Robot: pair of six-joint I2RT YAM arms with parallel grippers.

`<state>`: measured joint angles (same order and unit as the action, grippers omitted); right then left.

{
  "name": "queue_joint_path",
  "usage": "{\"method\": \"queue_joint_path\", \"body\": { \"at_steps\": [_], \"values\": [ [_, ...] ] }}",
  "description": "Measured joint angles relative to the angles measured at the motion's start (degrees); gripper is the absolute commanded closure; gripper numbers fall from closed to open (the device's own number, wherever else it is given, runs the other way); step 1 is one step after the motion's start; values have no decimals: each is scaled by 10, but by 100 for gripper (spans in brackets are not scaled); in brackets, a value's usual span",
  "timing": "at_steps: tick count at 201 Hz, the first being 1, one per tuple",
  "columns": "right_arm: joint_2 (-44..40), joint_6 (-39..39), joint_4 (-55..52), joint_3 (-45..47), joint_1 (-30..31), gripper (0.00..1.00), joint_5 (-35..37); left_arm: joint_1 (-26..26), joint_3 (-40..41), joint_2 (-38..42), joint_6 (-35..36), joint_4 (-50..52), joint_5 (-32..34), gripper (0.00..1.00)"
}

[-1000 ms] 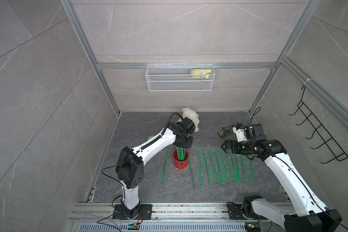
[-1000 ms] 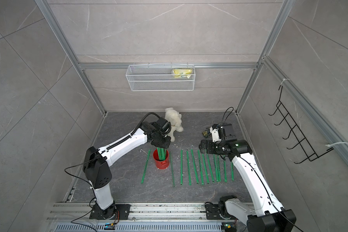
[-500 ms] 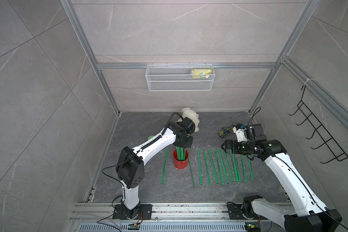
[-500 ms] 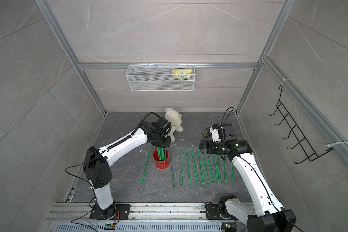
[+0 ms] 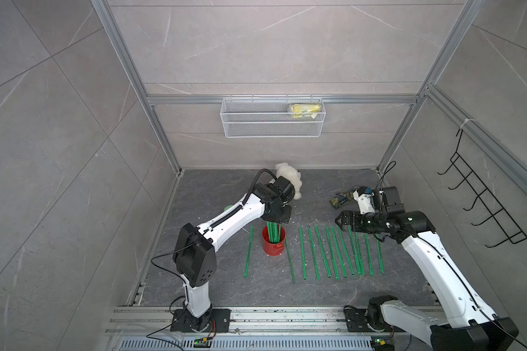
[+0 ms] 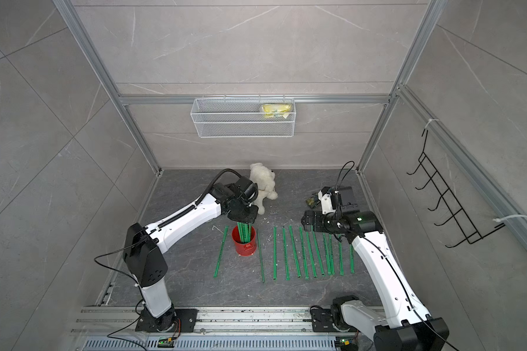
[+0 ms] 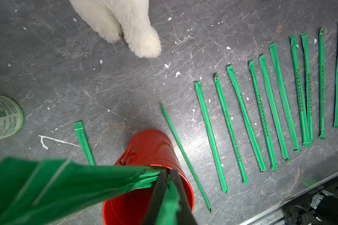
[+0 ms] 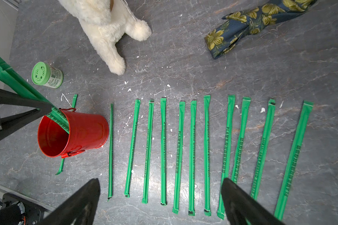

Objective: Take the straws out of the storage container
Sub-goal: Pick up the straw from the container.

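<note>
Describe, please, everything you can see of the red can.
The red can is a small glossy cylinder, metal by its look, open-topped, with small red handle lugs on its side. It stands upright on the grey floor. A few green straws lean out of it, and others lie flat beside it. The left gripper has its jaws shut on one.

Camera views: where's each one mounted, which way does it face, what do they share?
Top views: stereo pair high over the arm bases, facing down at floor and back wall; left arm whole, right arm cut off at the elbow.
Left wrist: on left arm, facing down at red can; left tool shut on a straw.
Right wrist: facing down at laid-out straws; right tool open.
Shared: both wrist views show can, plush dog.
</note>
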<state>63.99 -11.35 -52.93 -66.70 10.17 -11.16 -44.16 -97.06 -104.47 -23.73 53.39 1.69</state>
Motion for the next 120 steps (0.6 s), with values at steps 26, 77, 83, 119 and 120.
{"method": "queue_joint_path", "body": {
  "at_steps": [26, 77, 83, 119, 120],
  "values": [
    [-1, 0, 0, 0, 0, 0, 0, 0, -21, 5, 1, 12, 3, 95],
    [-1, 0, 0, 0, 0, 0, 0, 0, -78, 12, 6, 46, 2, 95],
    [-1, 0, 0, -1, 0, 0, -1, 0, -90, 11, 6, 54, 2, 95],
    [-1, 0, -1, -9, 0, 0, -2, 0, -217, 12, 17, 135, 12, 94],
    [-1, 0, -1, -10, 0, 0, -2, 0, -224, 12, 18, 139, 13, 94]
  ]
}}
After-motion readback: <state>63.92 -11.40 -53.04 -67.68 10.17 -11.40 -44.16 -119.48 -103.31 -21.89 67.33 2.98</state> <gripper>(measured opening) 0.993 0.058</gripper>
